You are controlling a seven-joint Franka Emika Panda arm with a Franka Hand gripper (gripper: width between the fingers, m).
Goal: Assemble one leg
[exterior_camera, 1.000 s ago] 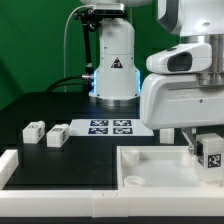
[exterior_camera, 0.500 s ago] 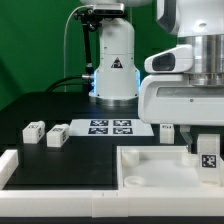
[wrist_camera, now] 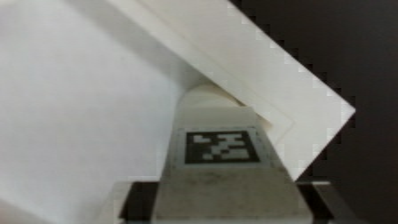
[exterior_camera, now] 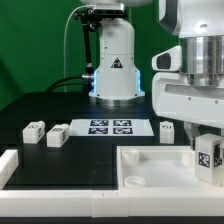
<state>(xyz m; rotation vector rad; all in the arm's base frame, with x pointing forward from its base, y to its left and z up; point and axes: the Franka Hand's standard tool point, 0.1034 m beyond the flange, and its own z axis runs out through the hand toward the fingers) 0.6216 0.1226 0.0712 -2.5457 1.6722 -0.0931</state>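
Observation:
My gripper (exterior_camera: 207,158) is shut on a white leg (exterior_camera: 208,153) with a black-and-white tag on its face. It holds the leg at the near right corner of the large white tray-like part (exterior_camera: 150,160), on the exterior view's right. In the wrist view the leg (wrist_camera: 221,140) stands between my dark fingers (wrist_camera: 143,198), its far end against the tray's raised corner (wrist_camera: 294,100). Three more legs lie on the black table: two (exterior_camera: 35,131) (exterior_camera: 57,135) on the exterior view's left, one (exterior_camera: 167,129) behind the tray.
The marker board (exterior_camera: 110,127) lies behind the tray in front of the arm's base (exterior_camera: 114,70). A white frame edge (exterior_camera: 10,165) runs along the front left. A green backdrop stands behind.
The arm has turned in place with the leg. The held leg has stayed near the tray's right corner.

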